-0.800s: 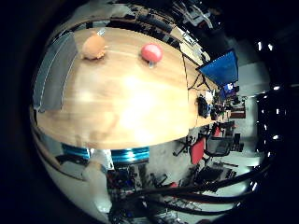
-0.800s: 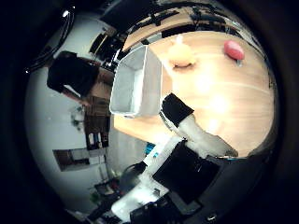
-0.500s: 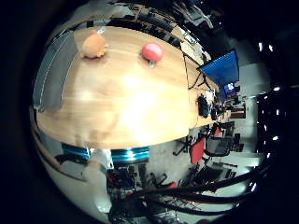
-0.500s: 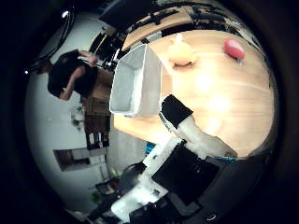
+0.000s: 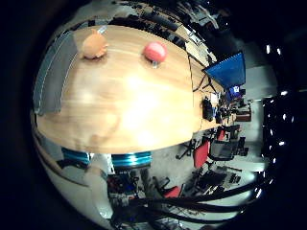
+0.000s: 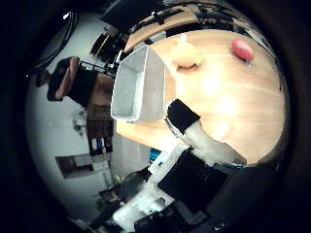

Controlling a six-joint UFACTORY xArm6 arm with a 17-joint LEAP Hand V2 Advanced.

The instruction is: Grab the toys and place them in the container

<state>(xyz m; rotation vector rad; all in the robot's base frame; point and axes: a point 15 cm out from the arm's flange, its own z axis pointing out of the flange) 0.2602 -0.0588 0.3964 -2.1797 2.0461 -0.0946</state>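
Hovered well above the wooden counter (image 5: 124,110), hand (image 6: 204,141) holding nothing, one white and black finger reaching out straight and relaxed over the counter's near edge. Lay on the counter an orange toy (image 5: 94,44) just beside the grey container's (image 6: 138,85) far end and a red toy (image 5: 155,51) apart from it, both outside the container and far from the palm.

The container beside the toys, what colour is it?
The container is pale grey, clearest in the thumb side palm view.
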